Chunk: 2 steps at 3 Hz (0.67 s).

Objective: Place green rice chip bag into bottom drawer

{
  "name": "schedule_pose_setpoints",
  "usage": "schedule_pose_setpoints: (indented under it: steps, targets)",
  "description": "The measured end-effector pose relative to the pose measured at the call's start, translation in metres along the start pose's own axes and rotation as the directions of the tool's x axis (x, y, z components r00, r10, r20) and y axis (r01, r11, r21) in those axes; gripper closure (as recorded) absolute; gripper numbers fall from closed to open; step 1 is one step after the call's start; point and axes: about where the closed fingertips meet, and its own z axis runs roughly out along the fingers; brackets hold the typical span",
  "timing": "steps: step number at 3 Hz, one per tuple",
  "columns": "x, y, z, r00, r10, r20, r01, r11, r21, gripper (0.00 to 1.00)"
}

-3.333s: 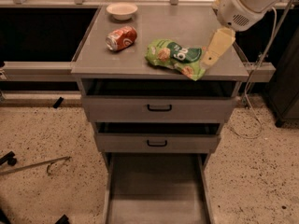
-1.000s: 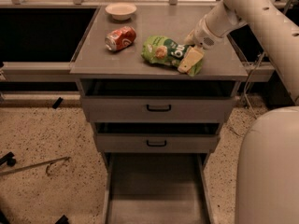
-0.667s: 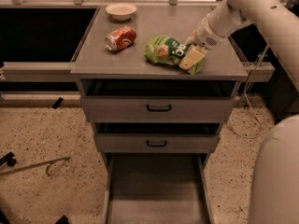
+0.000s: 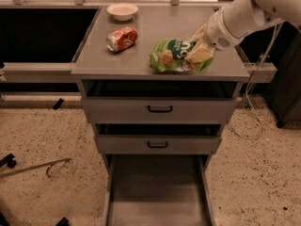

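The bottom drawer (image 4: 157, 197) stands pulled out at 6 o'clock, ready for the green bag (image 4: 168, 56), which lies at the worktop's (image 4: 155, 25) front edge with the claw (image 4: 199, 45) now over its 3 o'clock end, no longer hovering beside it; whether it grips, I cannot tell.

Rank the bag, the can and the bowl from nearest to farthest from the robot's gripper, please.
1. Bag: the gripper is at its right end, front right.
2. Can: on its side, further left.
3. Bowl: back left, beyond the can.
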Motion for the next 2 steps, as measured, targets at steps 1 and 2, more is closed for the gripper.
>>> schedule_pose_setpoints:
  steps: [1, 2]
  targets:
    - [-0.018, 0.041, -0.008, 0.995, -0.04, 0.091, 0.05, 0.9935, -0.103, 1.0]
    - [-0.036, 0.102, -0.005, 0.97, -0.08, 0.229, 0.142, 0.9532, -0.267, 1.0]
